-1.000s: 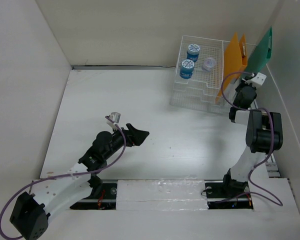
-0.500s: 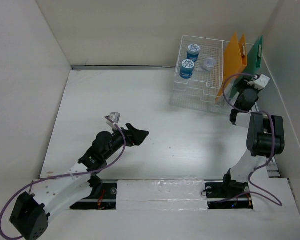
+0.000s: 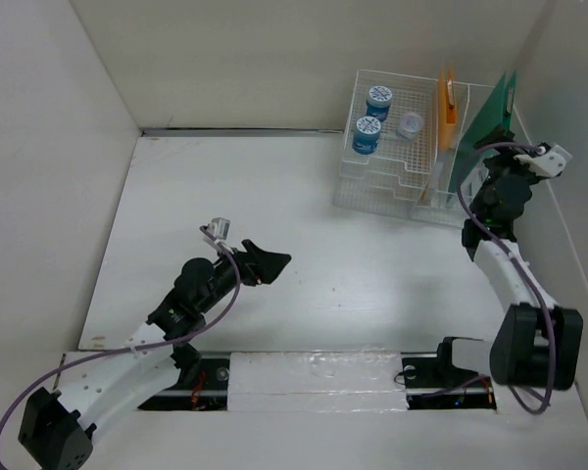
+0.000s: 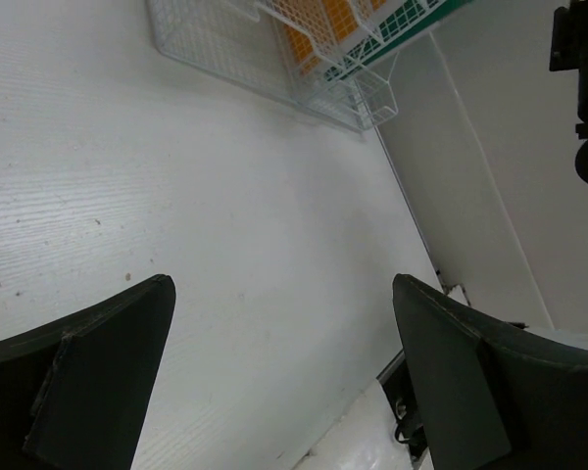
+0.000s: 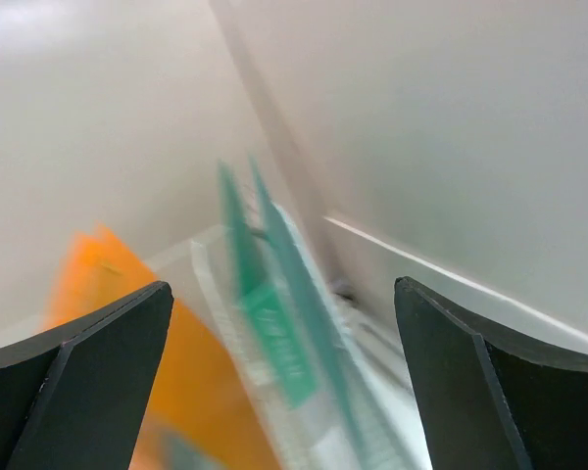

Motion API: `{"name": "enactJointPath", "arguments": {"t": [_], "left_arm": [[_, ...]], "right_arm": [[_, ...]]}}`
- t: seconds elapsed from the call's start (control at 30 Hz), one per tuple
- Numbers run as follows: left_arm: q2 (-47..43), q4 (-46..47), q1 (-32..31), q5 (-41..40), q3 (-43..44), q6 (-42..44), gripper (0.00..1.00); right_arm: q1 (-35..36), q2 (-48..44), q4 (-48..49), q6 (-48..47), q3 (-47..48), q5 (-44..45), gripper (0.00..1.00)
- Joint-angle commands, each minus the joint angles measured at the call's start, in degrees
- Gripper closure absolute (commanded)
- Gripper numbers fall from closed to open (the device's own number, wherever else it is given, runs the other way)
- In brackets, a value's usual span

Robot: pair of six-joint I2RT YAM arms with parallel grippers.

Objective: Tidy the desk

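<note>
The right gripper (image 5: pixel 282 286)'s fingers stand wide, empty, by the green folder (image 3: pixel 484 129) — back off straight, no snagging; left gripper (image 4: pixel 282 286)'s fingers wide too.

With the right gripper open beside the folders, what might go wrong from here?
The green folder looks tilted at the rack's right end; it may tip over.
The open right gripper is close to it; withdrawing might catch its edge.
The purple cable loops by the rack corner and may snag.

Wire rack (image 3: pixel 384 192) on white desk (image 3: pixel 274 196)
</note>
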Motion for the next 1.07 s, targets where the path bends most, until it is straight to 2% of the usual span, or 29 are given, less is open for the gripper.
{"name": "enactJointPath", "arguments": {"t": [0.0,0.07,0.1,0.17,0.23,0.27,0.3,0.33,0.43,0.47,0.57,0.6,0.63,0.7,0.73,0.87,1.03], "left_arm": [[-1.6,0.5,-0.3,1.6,4.7,-0.9,0.08],[-2.3,-0.6,-0.3,1.6,6.0,-0.8,0.06],[-3.1,-2.1,-0.3,1.5,7.5,-0.7,0.04],[-4.0,-2.8,-0.3,1.5,8.4,-0.6,0.04],[-5.2,-4.2,-0.3,0.4,9.4,-0.3,0.03],[-6.3,-6.0,-0.3,-0.2,10.4,-0.1,0.02],[-7.0,-6.8,-0.3,-1.3,10.9,0.0,0.02],[-7.6,-7.6,-0.3,-1.9,11.3,0.3,0.02],[-10.0,-10.5,-0.3,-3.9,12.9,0.7,0.01],[-11.2,-11.8,-0.3,-4.4,13.4,0.9,0.01],[-13.8,-15.6,-0.3,-7.3,14.4,1.2,0.01],[-14.4,-16.7,-0.3,-8.4,14.4,1.4,0.01],[-15.3,-17.5,-0.3,-8.9,14.5,1.4,0.01],[-19.1,-21.9,-0.3,-10.9,14.1,1.0,0.01],[-19.1,-21.9,-0.3,-10.9,13.7,1.0,0.01],[-22.5,-25.1,-0.3,-12.1,12.6,-0.1,0.01],[-24.8,-27.3,-0.3,-12.4,11.3,-0.9,0.01]], "right_arm": [[4.5,-10.3,-7.7,4.8,1.8,3.8,0.00],[7.4,-17.3,-13.0,6.1,2.4,1.4,0.00],[11.3,-21.3,-21.4,10.5,4.9,-1.6,0.00],[12.7,-24.6,-24.0,13.4,5.7,-5.9,0.00],[17.0,-27.1,-28.5,14.1,8.1,-13.0,0.00],[18.7,-28.3,-30.4,13.9,9.1,-20.5,0.00],[22.4,-28.7,-32.7,13.8,10.5,-23.9,0.00],[24.4,-28.8,-37.0,13.8,11.8,-32.1,0.00],[32.2,-28.8,-42.8,11.7,14.5,-44.9,0.00],[34.4,-28.9,-43.5,10.9,13.8,-53.1,0.00],[44.8,-30.2,-45.3,10.2,10.3,-60.4,0.00],[47.6,-30.6,-44.9,10.0,6.4,-60.4,0.00],[53.3,-31.7,-44.3,10.0,4.4,-59.7,0.00],[61.3,-32.7,-45.3,8.4,-1.5,-49.1,0.00],[63.6,-32.7,-45.4,8.4,-1.5,-49.1,0.00],[71.6,-31.9,-44.4,8.8,-6.6,-41.9,0.00],[74.2,-29.4,-43.9,8.7,-7.0,-38.3,0.00]]}}
